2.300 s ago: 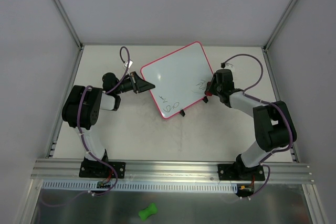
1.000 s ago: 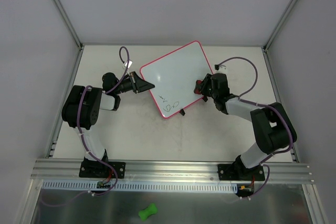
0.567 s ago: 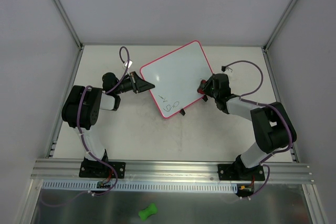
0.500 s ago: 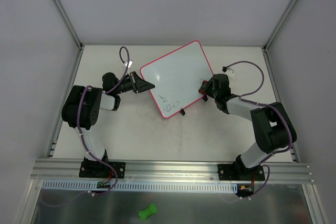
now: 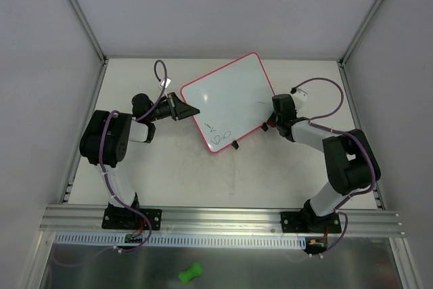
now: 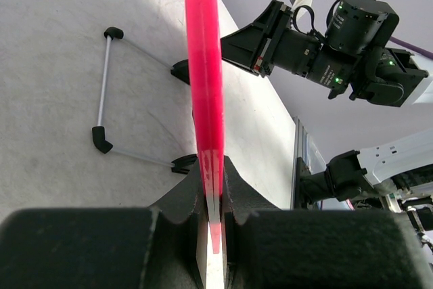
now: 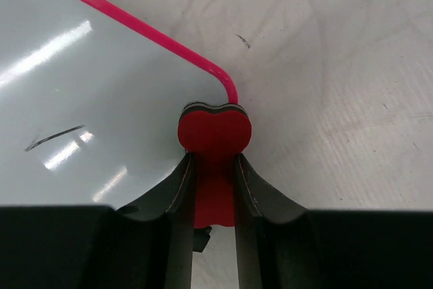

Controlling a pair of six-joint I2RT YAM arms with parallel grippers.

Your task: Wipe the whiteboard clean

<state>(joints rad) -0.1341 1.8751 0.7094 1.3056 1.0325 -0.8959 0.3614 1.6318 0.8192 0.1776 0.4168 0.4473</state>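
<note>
The whiteboard (image 5: 226, 96) stands tilted on the table, white with a pink rim, with dark scribbles (image 5: 220, 134) near its front corner. My left gripper (image 5: 190, 109) is shut on the board's left rim, which shows edge-on as a pink bar in the left wrist view (image 6: 203, 65). My right gripper (image 5: 268, 124) is shut on a red bone-shaped eraser (image 7: 214, 133). The eraser's end lies at the board's rounded right corner (image 7: 229, 86). A short dark stroke (image 7: 54, 138) is on the board (image 7: 101, 86) left of the eraser.
The board's wire stand with black feet (image 6: 107, 86) rests on the table behind it. A green bone-shaped object (image 5: 191, 273) lies below the front rail. Grey walls and metal posts close in the table (image 5: 203, 174) on three sides.
My right gripper swept the eraser across the board's right side and back to its right corner. The scribble there is nearly gone. The left gripper and the board have not moved.
</note>
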